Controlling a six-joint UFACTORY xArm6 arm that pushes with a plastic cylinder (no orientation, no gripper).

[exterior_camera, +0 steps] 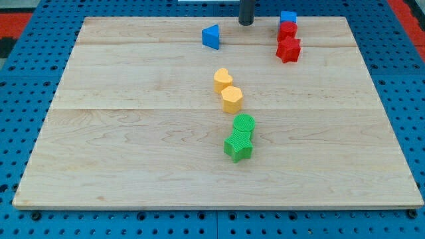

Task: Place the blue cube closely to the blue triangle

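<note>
The blue cube (288,16) sits at the view's top right edge of the wooden board, touching a red block (287,30) just below it. The blue triangle (211,36) lies at the top centre, well to the cube's left. My tip (246,22) is a dark rod end at the top edge, between the triangle and the cube, touching neither.
A red star-like block (288,50) sits below the red block. A yellow heart (223,80) and a yellow hexagon-like block (232,99) lie mid-board. A green round block (244,124) and a green star (238,146) lie below them. The wooden board (119,133) rests on a blue pegboard.
</note>
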